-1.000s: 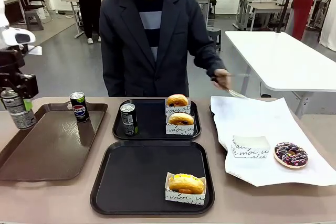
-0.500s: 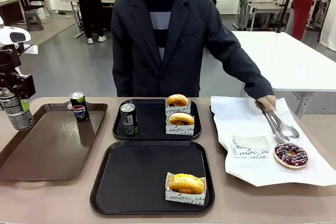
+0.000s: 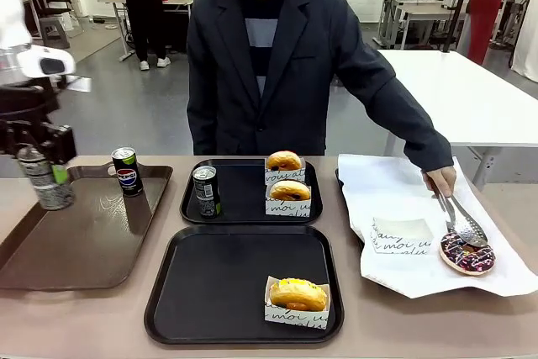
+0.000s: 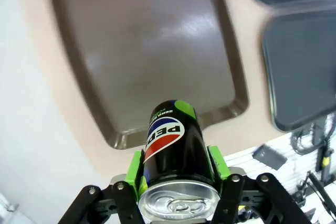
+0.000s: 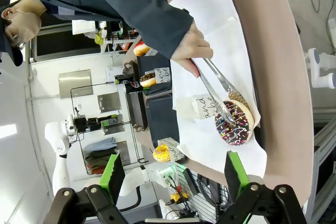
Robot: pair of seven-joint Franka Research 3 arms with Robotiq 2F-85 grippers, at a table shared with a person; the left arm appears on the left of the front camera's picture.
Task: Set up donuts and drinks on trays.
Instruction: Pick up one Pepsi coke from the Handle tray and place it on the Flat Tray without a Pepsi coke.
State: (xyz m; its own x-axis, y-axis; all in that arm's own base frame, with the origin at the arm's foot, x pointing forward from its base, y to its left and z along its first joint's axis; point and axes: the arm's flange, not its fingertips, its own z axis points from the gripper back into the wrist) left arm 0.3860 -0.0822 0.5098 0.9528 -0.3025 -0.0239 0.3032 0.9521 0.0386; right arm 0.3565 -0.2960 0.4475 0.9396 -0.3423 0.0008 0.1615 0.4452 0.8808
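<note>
My left gripper (image 3: 40, 161) hangs over the left edge of the brown tray, shut on a dark Pepsi can (image 3: 50, 188). In the left wrist view its green pads (image 4: 136, 174) clamp that can (image 4: 173, 145). The far black tray (image 3: 248, 195) carries a can (image 3: 206, 191) and two sleeved donuts (image 3: 284, 162) (image 3: 290, 192). One yellow sleeved donut (image 3: 297, 295) sits on the near black tray (image 3: 218, 283). My right gripper (image 5: 174, 174) stands open, looking at a chocolate-sprinkle donut (image 5: 234, 123) that the person's tongs (image 5: 215, 90) touch.
A long brown tray (image 3: 84, 233) at the left holds another Pepsi can (image 3: 126, 171). White paper (image 3: 403, 191) at the right bears an empty sleeve (image 3: 402, 235) and the chocolate donut (image 3: 468, 256). The person (image 3: 277, 56) stands at the far side.
My left gripper has shifted right with the can. The person has leaned in and brought the tongs down onto the chocolate donut.
</note>
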